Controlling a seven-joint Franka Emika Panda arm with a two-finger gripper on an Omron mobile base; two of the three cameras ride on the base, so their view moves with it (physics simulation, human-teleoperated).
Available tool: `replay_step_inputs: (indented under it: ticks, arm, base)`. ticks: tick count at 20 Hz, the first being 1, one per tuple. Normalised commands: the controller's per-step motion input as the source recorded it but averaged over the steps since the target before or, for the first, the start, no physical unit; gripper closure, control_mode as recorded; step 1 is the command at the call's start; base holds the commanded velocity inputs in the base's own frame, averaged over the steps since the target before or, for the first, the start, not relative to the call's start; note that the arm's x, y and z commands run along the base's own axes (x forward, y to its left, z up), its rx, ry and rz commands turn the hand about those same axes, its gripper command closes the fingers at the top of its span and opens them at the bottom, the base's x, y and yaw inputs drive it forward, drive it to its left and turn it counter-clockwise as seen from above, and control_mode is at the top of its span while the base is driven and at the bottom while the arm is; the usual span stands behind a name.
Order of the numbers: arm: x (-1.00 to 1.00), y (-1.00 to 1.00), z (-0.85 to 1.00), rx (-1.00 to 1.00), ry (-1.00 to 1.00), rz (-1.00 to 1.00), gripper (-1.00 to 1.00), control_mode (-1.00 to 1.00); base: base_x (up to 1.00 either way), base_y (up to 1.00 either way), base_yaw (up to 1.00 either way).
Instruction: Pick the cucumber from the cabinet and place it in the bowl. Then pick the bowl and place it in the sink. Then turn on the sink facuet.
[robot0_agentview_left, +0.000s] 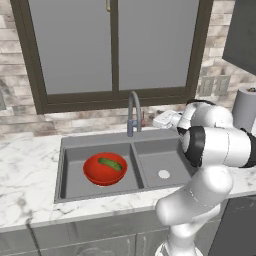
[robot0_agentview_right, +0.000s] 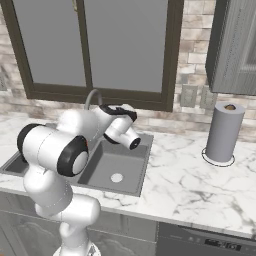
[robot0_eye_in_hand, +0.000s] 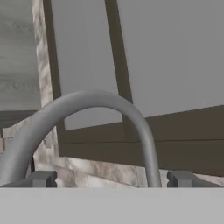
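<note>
1. Looking along my gripper (robot0_eye_in_hand: 111, 178), I see its fingers spread apart either side of the tap (robot0_eye_in_hand: 94, 103).
2. Cucumber (robot0_agentview_left: 110, 163) lies in the red bowl (robot0_agentview_left: 92, 171), inside the sink's (robot0_agentview_left: 70, 190) left basin.

Light was even and diffuse, with no single source evident. Window panes (robot0_agentview_left: 115, 45) read flat grey, without glare. Soft shading lay inside the sink (robot0_agentview_left: 165, 157) basins; shadows on the marble counter (robot0_agentview_right: 200, 175) were faint. The red bowl (robot0_agentview_left: 95, 172) carried a mild gloss. The arm's white shells showed smooth gradients. Rendering was coarse and slightly soft throughout. In the hand view the faucet (robot0_eye_in_hand: 87, 103) arch looked blurred at its edges. No edge distortion was noticeable.
</note>
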Motion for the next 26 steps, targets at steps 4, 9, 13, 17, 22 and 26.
replay_step_inputs:
  ticks: [4,9,13,17,22,26]
  arm:
    - [0.35,0.00,-0.31,0.00,0.00,0.00,-1.00,-1.00]
    - [0.27,0.00,-0.20,0.00,0.00,0.00,-1.00,-1.00]
    - [0.36,0.04,-0.03,0.00,0.00,0.00,-1.00,-1.00]
    - [0.35,0.13,0.00,0.00,0.00,0.00,-1.00,-1.00]
    - [0.28,0.01,-0.07,0.00,0.00,0.00,-1.00,-1.00]
    - [0.20,0.00,-0.28,0.00,0.00,0.00,-1.00,-1.00]
  base:
    - [0.00,0.00,0.00]
    - [0.00,0.00,0.00]
    - [0.00,0.00,0.00]
    - [0.00,0.00,0.00]
    - [0.00,0.00,0.00]
    - [0.00,0.00,0.00]
